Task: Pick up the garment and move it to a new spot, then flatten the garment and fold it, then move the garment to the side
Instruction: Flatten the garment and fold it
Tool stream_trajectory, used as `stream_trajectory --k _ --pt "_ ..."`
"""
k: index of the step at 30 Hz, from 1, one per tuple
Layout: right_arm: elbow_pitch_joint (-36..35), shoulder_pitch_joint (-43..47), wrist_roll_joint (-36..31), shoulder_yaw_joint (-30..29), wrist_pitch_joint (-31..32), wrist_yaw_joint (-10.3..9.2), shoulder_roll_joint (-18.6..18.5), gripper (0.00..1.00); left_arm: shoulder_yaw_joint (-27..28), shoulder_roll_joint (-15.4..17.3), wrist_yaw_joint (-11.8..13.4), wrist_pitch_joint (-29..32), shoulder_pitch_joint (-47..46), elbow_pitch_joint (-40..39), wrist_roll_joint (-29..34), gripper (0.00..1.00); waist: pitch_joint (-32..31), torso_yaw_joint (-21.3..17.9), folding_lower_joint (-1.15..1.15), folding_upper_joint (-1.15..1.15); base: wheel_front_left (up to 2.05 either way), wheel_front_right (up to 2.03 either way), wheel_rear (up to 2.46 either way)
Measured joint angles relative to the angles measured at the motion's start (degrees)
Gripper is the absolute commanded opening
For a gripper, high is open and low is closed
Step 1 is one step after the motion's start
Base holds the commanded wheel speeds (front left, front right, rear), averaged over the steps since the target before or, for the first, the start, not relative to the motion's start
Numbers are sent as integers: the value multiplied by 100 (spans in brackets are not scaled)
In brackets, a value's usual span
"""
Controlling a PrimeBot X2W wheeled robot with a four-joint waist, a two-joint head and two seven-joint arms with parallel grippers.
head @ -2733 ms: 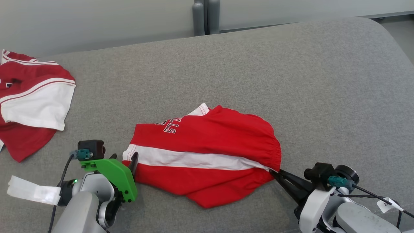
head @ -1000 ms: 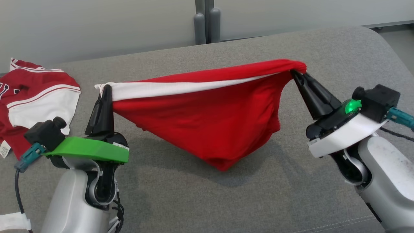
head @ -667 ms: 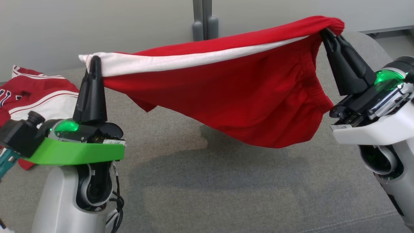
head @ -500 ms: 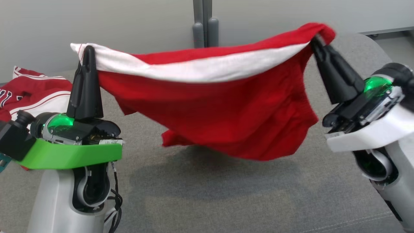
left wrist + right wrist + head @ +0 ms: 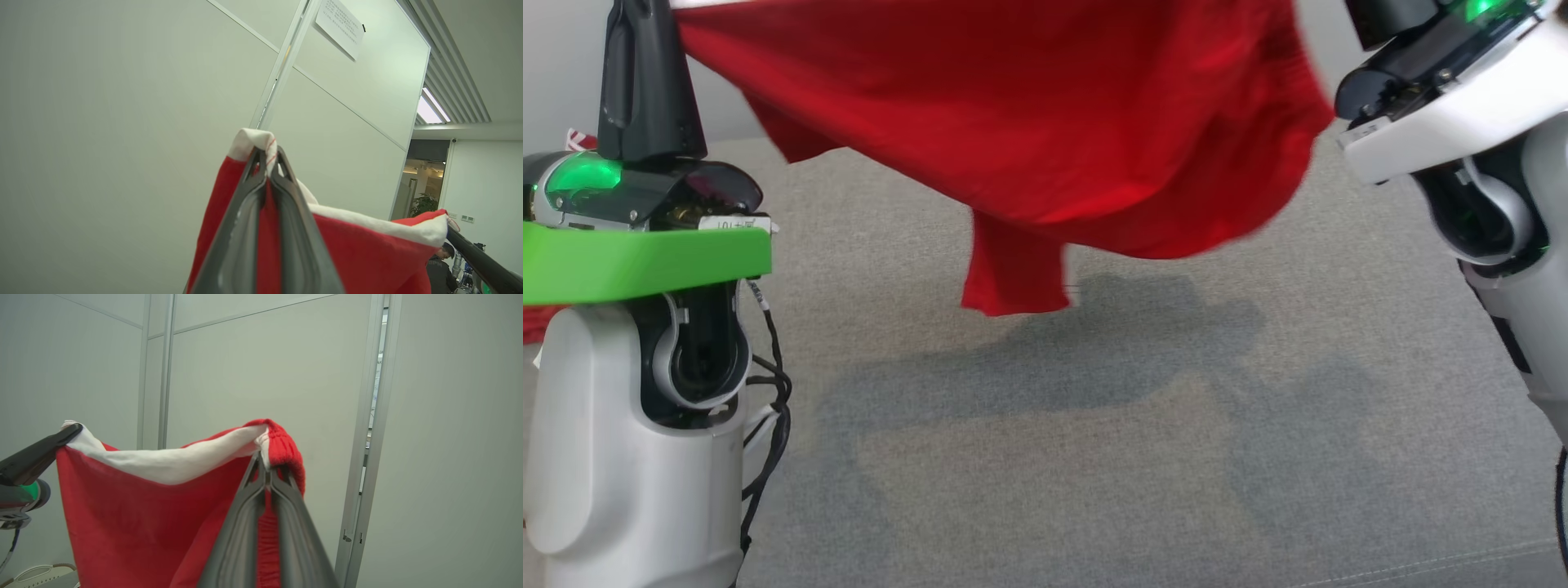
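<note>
The garment (image 5: 1045, 122), red with a white band (image 5: 171, 461) along its top edge, hangs in the air, stretched between my two arms and clear of the grey cushion (image 5: 1045, 490) below. Its body sags in the middle, and one red flap (image 5: 1013, 278) droops lowest, not touching the upholstery. I see its shadow (image 5: 1029, 359) spread across the cushion underneath. My left gripper (image 5: 267, 157) is clamped tight on the white corner, the cloth bunched over the fingertips and red fabric pinched between the two dark fingers. My right gripper (image 5: 267, 463) is closed just as firmly on the other end, biting the gathered elastic waistband (image 5: 286, 449) where the white band meets it. Both arms are raised high, fingers pointing up, so in the head view the top edge of the cloth runs off the frame. In the right wrist view I can see the left gripper's fingers at the far corner. Behind the cloth stand pale wall panels (image 5: 261, 359) with metal uprights. In the left wrist view a paper notice (image 5: 340, 27) is stuck high on a panel, and a person (image 5: 439, 269) shows in the distance at lower right.
</note>
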Motion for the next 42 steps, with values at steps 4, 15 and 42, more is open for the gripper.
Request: stream_trajectory --k 4,15,42 --pt "345 -239 5 159 56 4 222 0 60 51 64 37 -21 189 8 0 90 87 0 0 0 0 0" --pt "146 -460 229 48 -107 7 308 0 225 25 90 -98 -194 -569 -14 0 114 183 0 0 0 0 0" --pt "2625 -760 125 936 380 32 470 0 -240 -93 405 241 -231 1018 -426 0 539 701 0 0 0 0 0"
